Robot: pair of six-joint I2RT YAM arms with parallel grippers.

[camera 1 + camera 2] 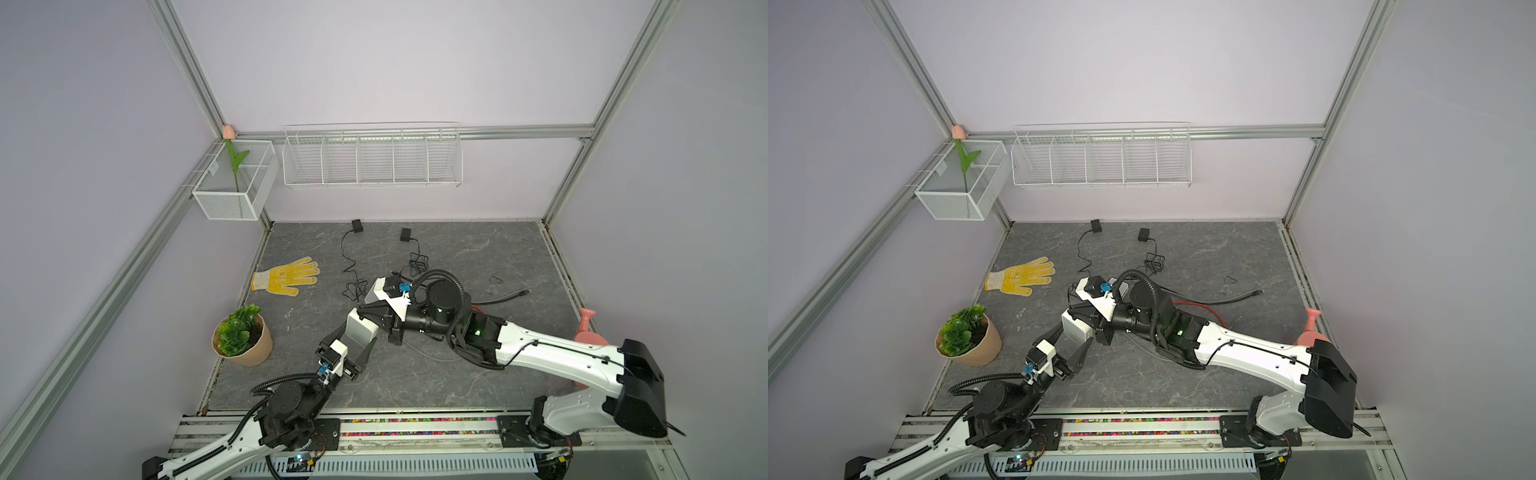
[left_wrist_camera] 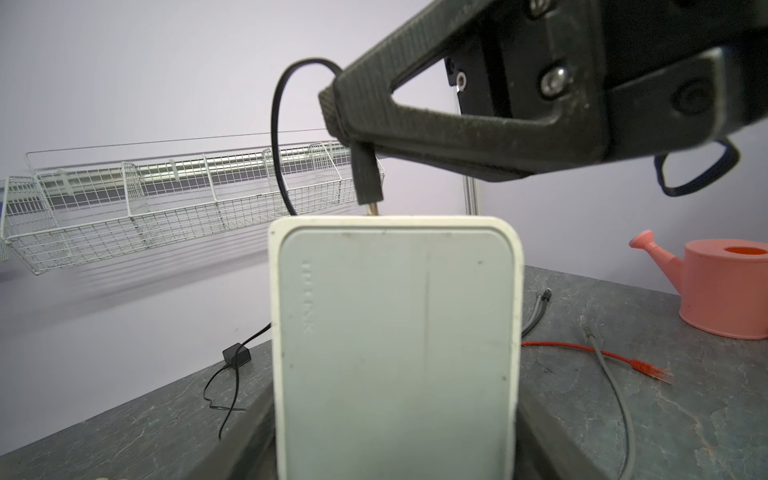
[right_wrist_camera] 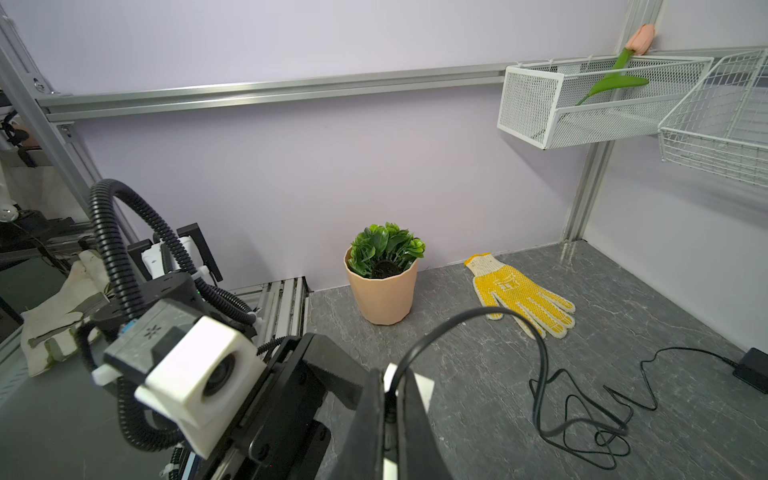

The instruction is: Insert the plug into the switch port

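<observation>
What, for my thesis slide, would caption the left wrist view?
Right end effector pinches a black barrel plug, its brass tip at the far edge of the white TP-Link switch.

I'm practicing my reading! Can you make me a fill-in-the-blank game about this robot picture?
The right gripper pinches the plug, whose cable is ____.
The left gripper holds the ____ switch.
A ____ glove lies on the table.
The wall rack has ____ compartments.
Missing words: black, white, yellow, five.
</observation>
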